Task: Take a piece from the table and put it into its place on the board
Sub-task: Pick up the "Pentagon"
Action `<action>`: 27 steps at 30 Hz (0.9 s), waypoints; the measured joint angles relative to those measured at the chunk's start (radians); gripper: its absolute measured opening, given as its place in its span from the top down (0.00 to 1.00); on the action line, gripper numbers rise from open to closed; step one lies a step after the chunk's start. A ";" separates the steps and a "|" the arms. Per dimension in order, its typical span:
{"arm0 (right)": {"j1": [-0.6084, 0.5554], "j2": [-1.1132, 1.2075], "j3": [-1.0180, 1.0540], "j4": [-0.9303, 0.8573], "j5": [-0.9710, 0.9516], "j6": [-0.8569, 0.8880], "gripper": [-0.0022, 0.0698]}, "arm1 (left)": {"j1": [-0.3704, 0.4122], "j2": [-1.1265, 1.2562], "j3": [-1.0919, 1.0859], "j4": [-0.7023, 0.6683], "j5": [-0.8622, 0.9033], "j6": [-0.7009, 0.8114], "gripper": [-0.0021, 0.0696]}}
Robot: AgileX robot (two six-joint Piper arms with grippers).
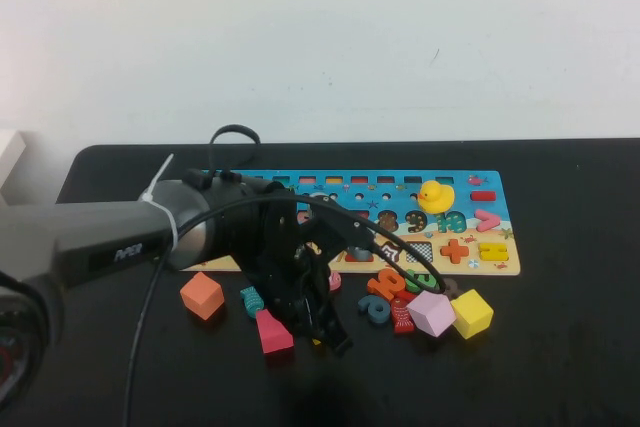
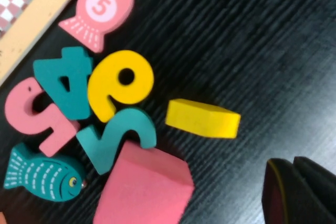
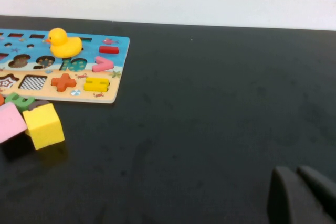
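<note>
One yellow piece (image 2: pixel 203 118) flat on the table (image 2: pixel 273 51), just beside closed, empty left gripper (image 2: pixel 302 192), right gripper (image 3: pixel 304 198) closed, well apart.

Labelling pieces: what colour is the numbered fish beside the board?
Pink wooden fish, white "5" circle; clearest in the left wrist view.

The long rectangular wooden puzzle board (image 1: pixel 440 239) lies across the back half of the black matte table (image 1: pixel 580 347), with the small yellow duck (image 1: pixel 435 195) standing on it toward its right end. In front of the board loose things are strewn: an orange cube (image 1: pixel 202 295) to the left, a pink wedge block (image 1: pixel 273 333) nearer the front, and a pink cube (image 1: pixel 431 313) touching a larger yellow cube (image 1: pixel 471 313) on the right. The left gripper (image 1: pixel 335 339) hangs low just right of the wedge. The small flat yellow wooden bar (image 2: pixel 202 118) lies on the table beside a curly yellow number piece (image 2: pixel 119 83). The right gripper (image 3: pixel 302 198) sits over bare table, well right of the board.
</note>
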 joint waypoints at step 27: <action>0.000 0.000 0.000 0.000 0.000 0.000 0.94 | 0.000 0.072 -0.030 0.135 0.010 -0.168 0.97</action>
